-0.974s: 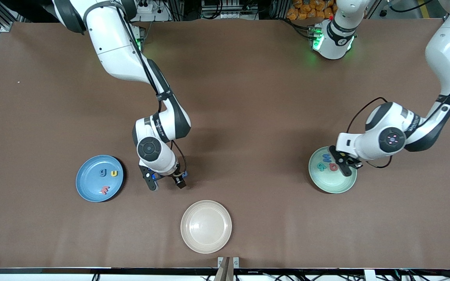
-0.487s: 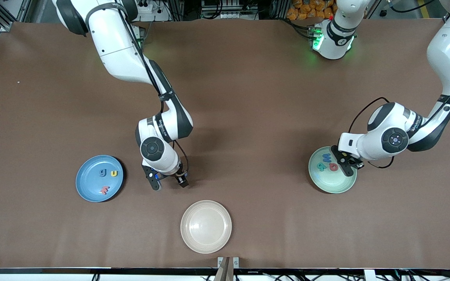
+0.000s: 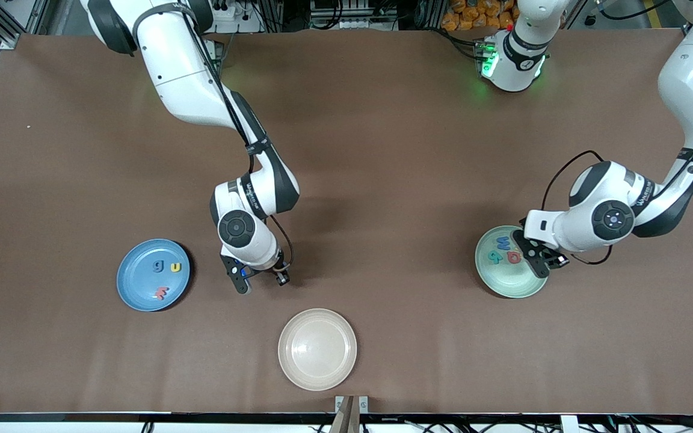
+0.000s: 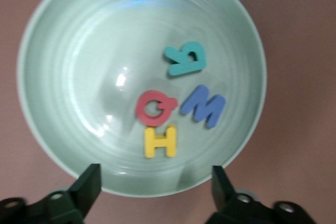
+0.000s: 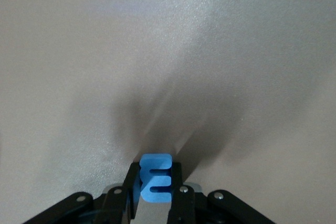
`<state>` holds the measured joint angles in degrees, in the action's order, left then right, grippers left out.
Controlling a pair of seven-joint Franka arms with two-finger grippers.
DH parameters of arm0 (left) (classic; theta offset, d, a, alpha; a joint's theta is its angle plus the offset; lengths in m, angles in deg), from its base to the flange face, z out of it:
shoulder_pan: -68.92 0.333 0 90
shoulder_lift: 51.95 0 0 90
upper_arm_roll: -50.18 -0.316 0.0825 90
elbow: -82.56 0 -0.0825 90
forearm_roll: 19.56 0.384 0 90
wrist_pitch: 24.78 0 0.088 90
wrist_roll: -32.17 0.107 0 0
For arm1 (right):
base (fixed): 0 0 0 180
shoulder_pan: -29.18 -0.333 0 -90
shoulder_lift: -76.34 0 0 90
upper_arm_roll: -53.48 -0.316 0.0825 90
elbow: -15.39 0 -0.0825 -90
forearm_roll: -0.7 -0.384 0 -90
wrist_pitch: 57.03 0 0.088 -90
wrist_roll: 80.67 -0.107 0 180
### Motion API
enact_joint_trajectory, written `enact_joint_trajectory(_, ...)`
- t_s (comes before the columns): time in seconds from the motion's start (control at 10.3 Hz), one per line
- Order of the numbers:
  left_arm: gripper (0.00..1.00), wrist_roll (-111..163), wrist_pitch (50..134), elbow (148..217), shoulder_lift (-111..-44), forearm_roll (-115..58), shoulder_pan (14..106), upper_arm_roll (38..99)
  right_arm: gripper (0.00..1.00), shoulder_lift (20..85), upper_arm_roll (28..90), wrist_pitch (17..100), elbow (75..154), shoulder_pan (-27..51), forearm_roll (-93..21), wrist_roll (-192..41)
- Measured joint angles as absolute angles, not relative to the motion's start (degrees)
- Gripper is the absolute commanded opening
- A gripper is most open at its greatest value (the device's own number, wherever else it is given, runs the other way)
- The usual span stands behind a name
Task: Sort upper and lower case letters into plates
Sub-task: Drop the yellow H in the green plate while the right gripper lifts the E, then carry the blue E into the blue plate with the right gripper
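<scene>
You see right gripper [image 5: 155, 192] clenched on blue letter m [image 5: 156, 178], low over bare brown table [image 3: 382, 150], between blue plate [image 3: 136, 288] and cream plate [image 3: 317, 349]. Blue plate sits toward right arm's end; on it lie letters g, u and red r. Left gripper [image 4: 156, 184] hangs over mint green plate [image 4: 63, 77] with fingers [image 4: 88, 184] spread wide, holding nothing. Mint green plate sits toward left arm's end. In it: teal R [image 4: 185, 59], blue M [image 4: 203, 106], red Q [image 4: 153, 107], yellow H [image 4: 160, 141]. Q and H touch.
</scene>
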<state>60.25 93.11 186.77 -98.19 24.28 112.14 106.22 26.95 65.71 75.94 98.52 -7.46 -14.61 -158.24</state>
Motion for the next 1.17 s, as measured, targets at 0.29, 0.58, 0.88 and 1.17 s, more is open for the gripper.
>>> enact_joint_trajectory(0.29, 1.0, 58.97, 90.68, 177.19, -98.07, 20.28, 110.43, 106.12, 0.0, 26.93, 66.09, 76.09, 97.19, -7.35, -14.59, -154.63)
enact_joint_trajectory(0.58, 1.0, 51.12, 89.07, 171.66, -98.02, 13.58, 107.78, 106.01, 0.0, 27.19, 67.69, 67.96, 92.66, -4.45, -14.51, -144.78)
enact_joint_trajectory(0.88, 1.0, 43.36, 86.14, 168.87, -97.96, 13.14, 106.83, 106.05, 0.0, 28.59, 71.89, 59.19, 90.88, 0.6, -14.47, -127.18)
enact_joint_trajectory(1.17, 1.0, 36.88, 81.84, 165.53, -96.22, 13.13, 102.74, 105.71, 0.0, 28.71, 77.28, 54.19, 90.91, 4.23, -14.6, -110.52)
